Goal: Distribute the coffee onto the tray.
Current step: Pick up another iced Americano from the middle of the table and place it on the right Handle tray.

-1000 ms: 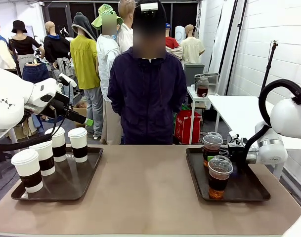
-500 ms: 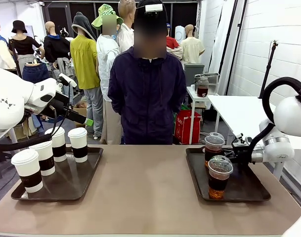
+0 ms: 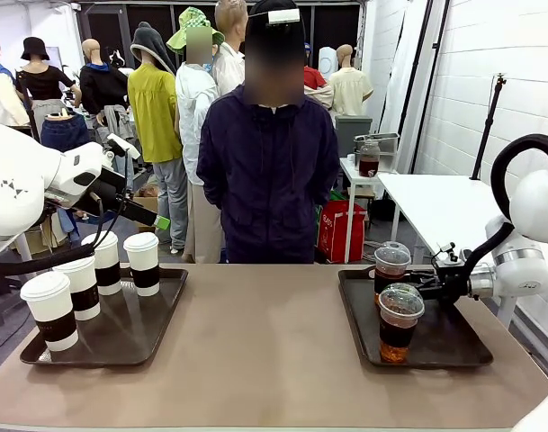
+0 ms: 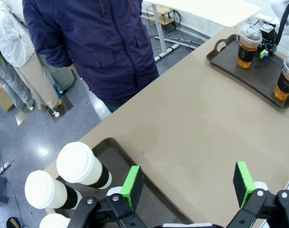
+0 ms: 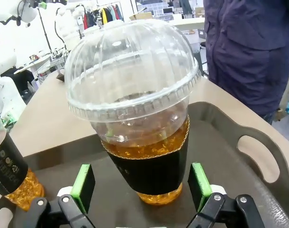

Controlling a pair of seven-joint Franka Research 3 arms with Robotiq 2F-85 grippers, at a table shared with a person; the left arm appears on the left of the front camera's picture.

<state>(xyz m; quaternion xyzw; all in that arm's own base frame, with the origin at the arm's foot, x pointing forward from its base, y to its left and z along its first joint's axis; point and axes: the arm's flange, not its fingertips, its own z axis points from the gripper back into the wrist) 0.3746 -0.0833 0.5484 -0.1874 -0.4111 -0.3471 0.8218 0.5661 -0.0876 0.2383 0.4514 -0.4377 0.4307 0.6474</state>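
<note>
Several white paper cups of coffee (image 3: 80, 286) with dark bands stand on the left tray (image 3: 139, 333). My left gripper (image 3: 157, 220) hangs open above that tray's far edge, green pads (image 4: 132, 186) wide apart and empty. On the right tray (image 3: 449, 342) stand two clear dome-lidded cups of brown drink, one far (image 3: 390, 270) and one near (image 3: 399, 319). My right gripper (image 3: 426, 281) is low over this tray, just right of the far cup. In the right wrist view that cup (image 5: 135, 104) stands close ahead of the open gripper (image 5: 142, 185), untouched.
A person in a dark jacket (image 3: 269, 171) stands at the table's far edge, between the trays. The brown tabletop (image 3: 265, 342) runs between the two trays. A white side table (image 3: 435, 202) stands behind on the right.
My right arm has drawn back to the right, away from the far dome cup, its gripper staying open. The left arm has not moved.
</note>
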